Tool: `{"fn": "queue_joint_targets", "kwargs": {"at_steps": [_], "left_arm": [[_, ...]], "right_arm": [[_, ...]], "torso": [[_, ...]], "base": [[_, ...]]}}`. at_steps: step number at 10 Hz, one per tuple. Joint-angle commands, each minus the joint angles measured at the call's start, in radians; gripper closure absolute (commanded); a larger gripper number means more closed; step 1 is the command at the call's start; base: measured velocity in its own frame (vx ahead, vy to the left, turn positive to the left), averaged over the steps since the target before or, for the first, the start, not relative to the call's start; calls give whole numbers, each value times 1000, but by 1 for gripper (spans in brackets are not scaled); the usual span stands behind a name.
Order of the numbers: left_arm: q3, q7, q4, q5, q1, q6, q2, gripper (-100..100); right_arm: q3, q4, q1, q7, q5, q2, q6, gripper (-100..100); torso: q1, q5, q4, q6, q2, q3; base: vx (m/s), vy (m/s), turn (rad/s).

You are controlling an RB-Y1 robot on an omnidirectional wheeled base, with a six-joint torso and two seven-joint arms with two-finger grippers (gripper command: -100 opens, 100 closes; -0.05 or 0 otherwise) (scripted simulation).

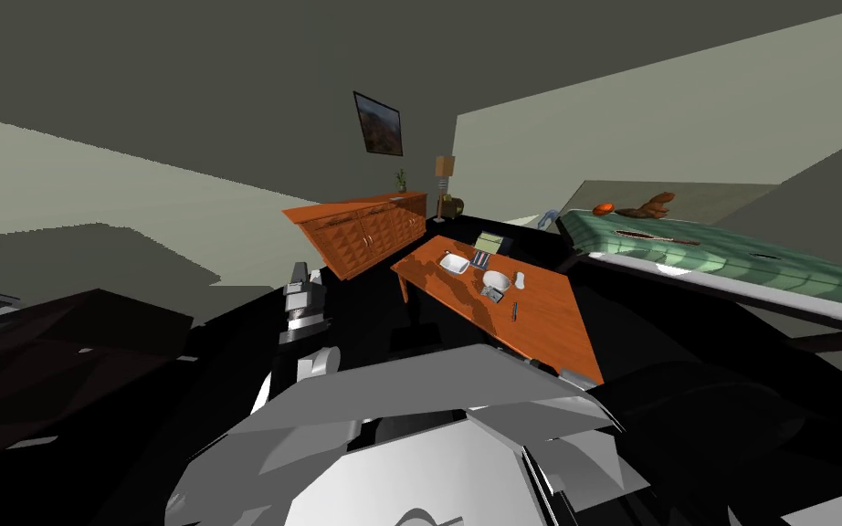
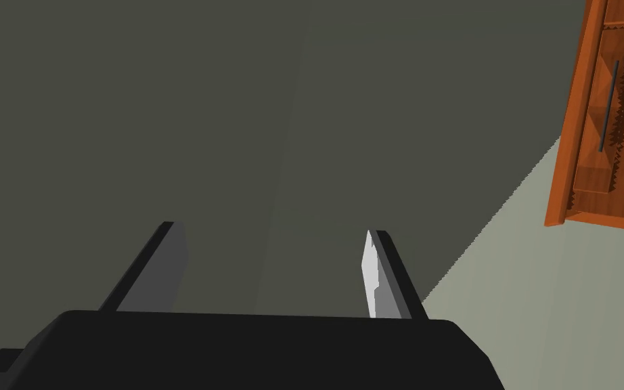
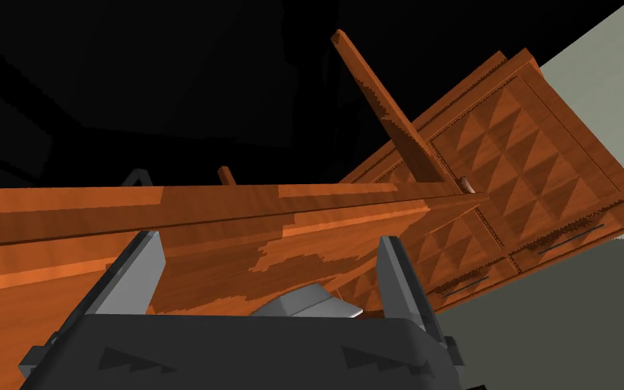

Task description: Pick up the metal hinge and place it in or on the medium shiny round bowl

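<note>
The right gripper (image 3: pixel 268 237) is released: its two thin, pale grey blade fingers stand wide apart and hold nothing. Beyond them lies the orange table (image 3: pixel 236 257), smooth wood with a streaked grain. Its thick edge runs across ahead of the fingertips, and a slim square leg (image 3: pixel 392 122) rises from its corner. Between the fingers, just at the dark gripper body, shows a pale grey faceted shape (image 3: pixel 307 302); I cannot tell what it is. Behind the table stands an orange sideboard (image 3: pixel 520 176) whose doors are carved in diamond relief, with thin dark bar handles.

The left gripper (image 2: pixel 271 228) is also released and empty. To one side of it, well apart, is a corner of the sideboard.

In the head view the hinge (image 1: pixel 494 293), a small, flat, angular grey piece with a dull metal shine, lies on the table top, far ahead of both grippers. It is just beside the round white bowl (image 1: pixel 497 278), on the bowl's side nearer to me. Whether they touch I cannot tell. A shallow rectangular white dish (image 1: pixel 453 264) lies near the bowl.
</note>
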Motion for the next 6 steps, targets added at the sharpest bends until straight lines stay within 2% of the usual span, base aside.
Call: {"fn": "queue_joint_targets", "kwargs": {"at_steps": [1,2,3,4,5,6], "left_arm": [[0,0,0,0,0,0,0,0],[0,0,0,0,0,0,0,0],[0,0,0,0,0,0,0,0],[0,0,0,0,0,0,0,0],[0,0,0,0,0,0,0,0],[0,0,0,0,0,0,0,0]], "right_arm": [[25,50,-16,13,20,-36,-23,-100],[25,77,-16,13,20,-36,-23,-100],[50,122,-25,24,39,-73,-31,-100],[50,148,-25,24,39,-73,-31,-100],[75,181,-34,35,58,-108,-39,-100],[75,206,-34,35,58,-108,-39,-100]], "torso": [[0,0,0,0,0,0],[0,0,0,-1,-1,0],[0,0,0,0,-1,-1],[1,0,0,-1,-3,-1],[1,0,-1,0,-2,-1],[1,0,-1,-1,-3,-2]], "base": [[45,31,223],[47,23,144],[74,37,252],[69,23,117],[79,27,207],[65,17,117]]}}
